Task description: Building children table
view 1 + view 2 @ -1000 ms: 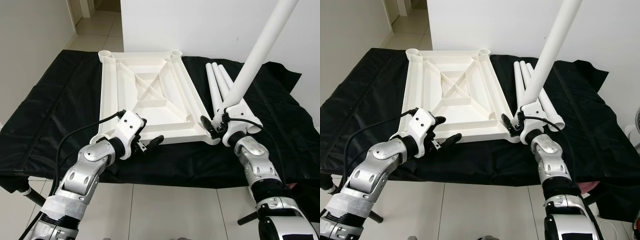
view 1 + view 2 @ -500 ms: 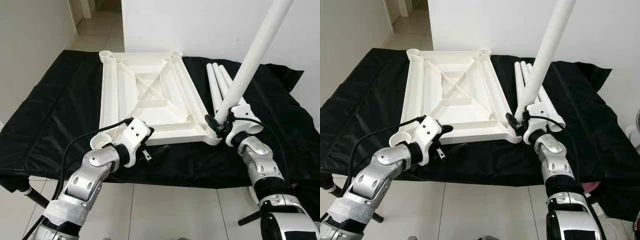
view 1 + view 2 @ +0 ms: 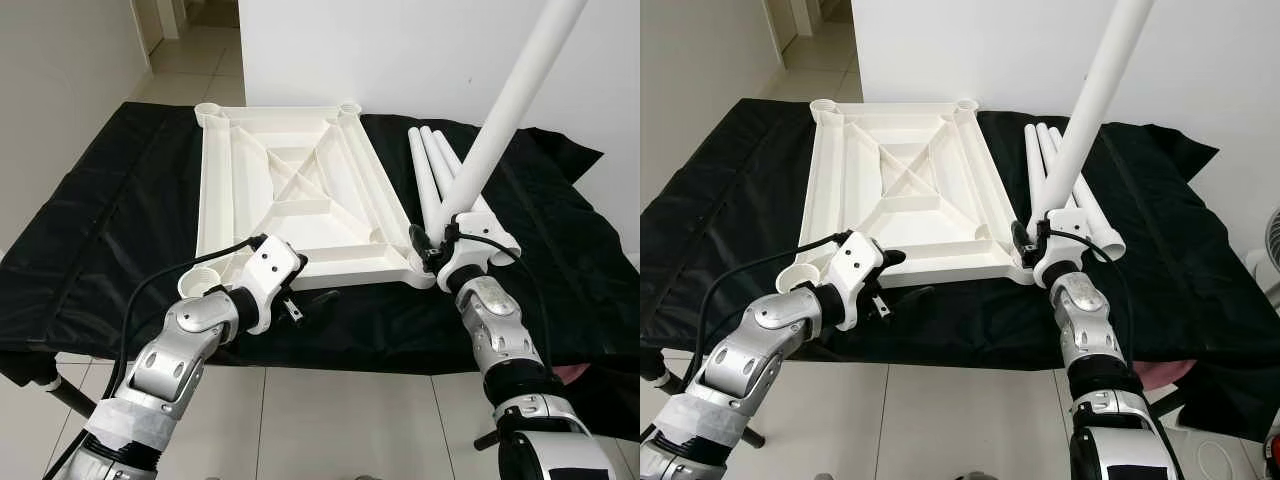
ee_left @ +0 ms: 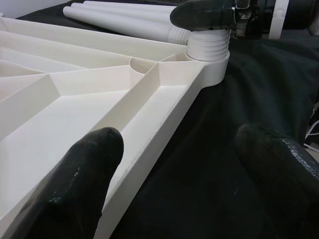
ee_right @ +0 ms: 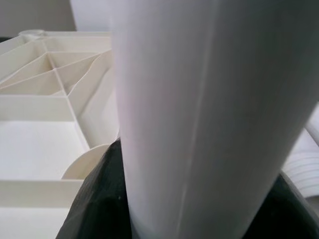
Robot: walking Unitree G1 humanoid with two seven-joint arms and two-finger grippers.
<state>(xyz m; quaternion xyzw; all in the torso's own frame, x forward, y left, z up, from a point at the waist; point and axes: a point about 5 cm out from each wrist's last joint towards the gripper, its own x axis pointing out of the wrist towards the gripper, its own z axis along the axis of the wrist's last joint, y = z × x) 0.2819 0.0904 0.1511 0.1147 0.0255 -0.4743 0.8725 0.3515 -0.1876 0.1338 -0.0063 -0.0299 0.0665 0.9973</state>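
Plain white wall (image 3: 400, 50) standing behind, glossy light tile floor (image 3: 330, 420) reflecting soft daylight. Crumpled black cloth (image 3: 120, 220) covering a low platform. Doorway opening (image 3: 170, 15) showing far left beside another white wall (image 3: 60, 110).

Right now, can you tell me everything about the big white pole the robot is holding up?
The white table leg is a long, smooth, round tube that looks like plastic. It stands tilted, leaning up and away to the robot's right. Its lower end has ridged threads sitting in the round corner socket of the upside-down white tabletop. The right tool is clamped around it just above the socket. Its upper end runs out of view.
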